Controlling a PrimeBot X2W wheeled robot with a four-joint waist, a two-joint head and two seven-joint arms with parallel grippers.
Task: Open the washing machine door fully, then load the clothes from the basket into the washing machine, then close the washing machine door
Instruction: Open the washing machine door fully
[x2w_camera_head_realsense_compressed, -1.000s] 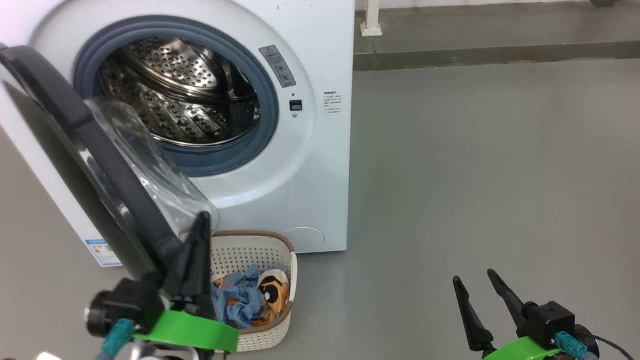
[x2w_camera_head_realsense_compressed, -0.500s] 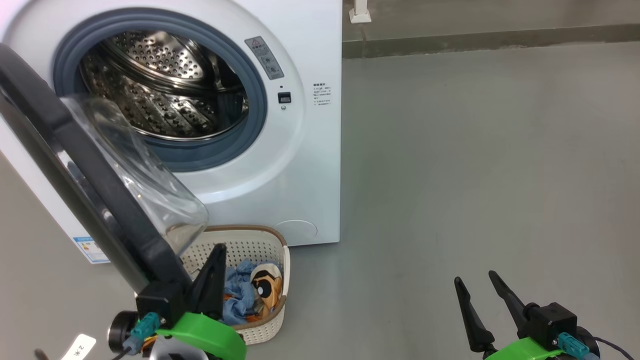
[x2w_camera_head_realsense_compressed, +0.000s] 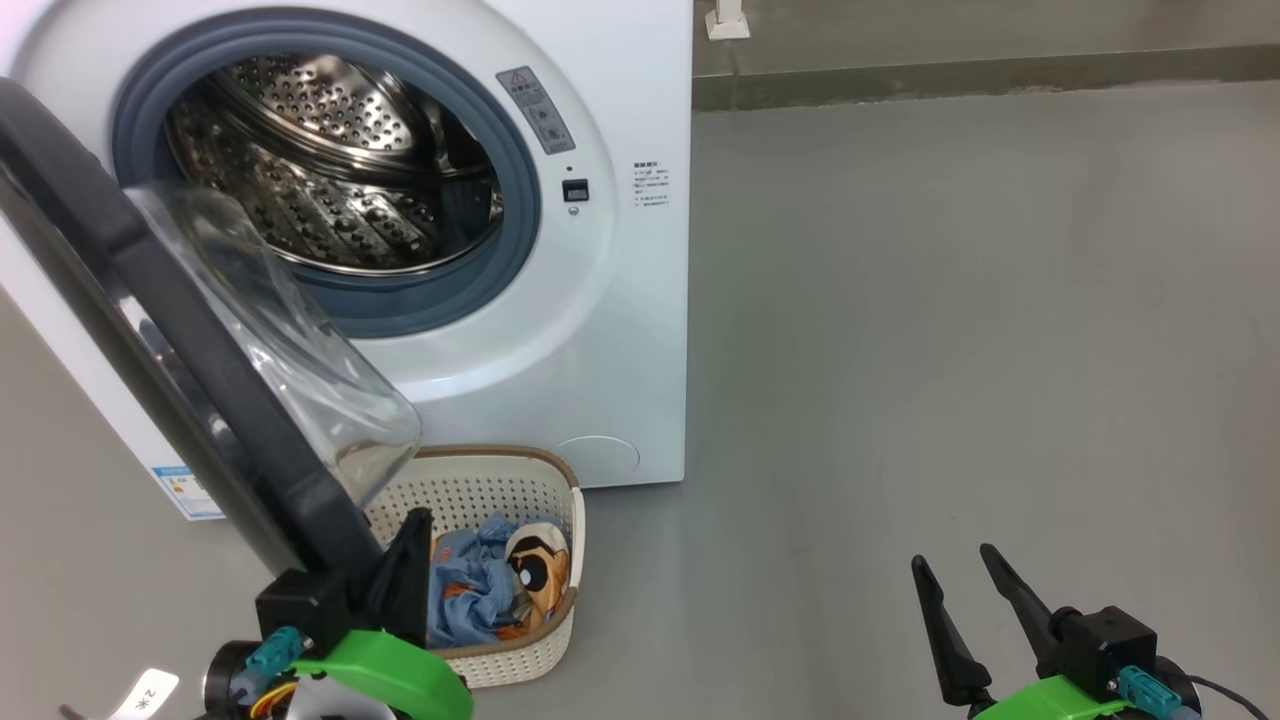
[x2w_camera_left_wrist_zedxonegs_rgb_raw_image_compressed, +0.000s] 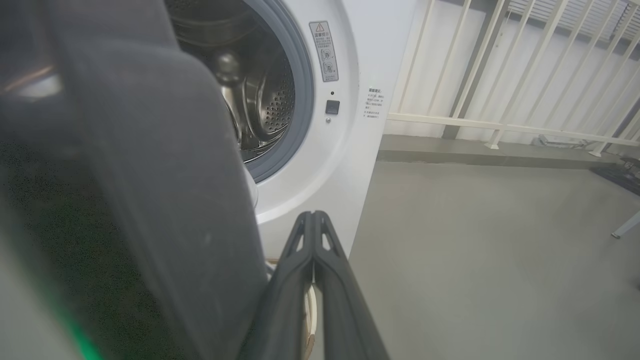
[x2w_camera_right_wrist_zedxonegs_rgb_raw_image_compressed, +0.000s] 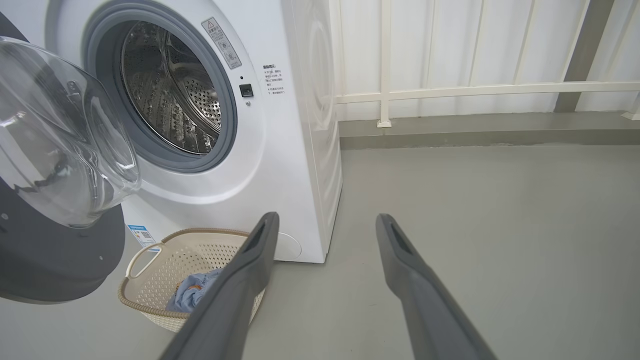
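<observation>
The white washing machine (x2w_camera_head_realsense_compressed: 620, 330) stands with its steel drum (x2w_camera_head_realsense_compressed: 330, 190) exposed. The washing machine door (x2w_camera_head_realsense_compressed: 190, 400) hangs swung out to the left, its clear glass bowl (x2w_camera_head_realsense_compressed: 290, 350) facing the opening. Below it the cream basket (x2w_camera_head_realsense_compressed: 555, 480) sits on the floor holding the clothes (x2w_camera_head_realsense_compressed: 480, 595), blue fabric and a cartoon-face piece. My left gripper (x2w_camera_head_realsense_compressed: 415, 525) is shut and empty, close beside the door's lower rim (x2w_camera_left_wrist_zedxonegs_rgb_raw_image_compressed: 165, 210), over the basket's left side. My right gripper (x2w_camera_head_realsense_compressed: 953, 557) stands open and empty at the lower right, far from the basket (x2w_camera_right_wrist_zedxonegs_rgb_raw_image_compressed: 200, 257).
Grey floor (x2w_camera_head_realsense_compressed: 950, 300) stretches to the right of the machine. A low curb (x2w_camera_head_realsense_compressed: 980, 70) and a white railing (x2w_camera_right_wrist_zedxonegs_rgb_raw_image_compressed: 450, 90) run along the back. The open door overhangs the basket's left part.
My left gripper has dropped lower along the door's bottom rim, still shut. The head camera has shifted a little. The door, the basket and the right gripper keep their places.
</observation>
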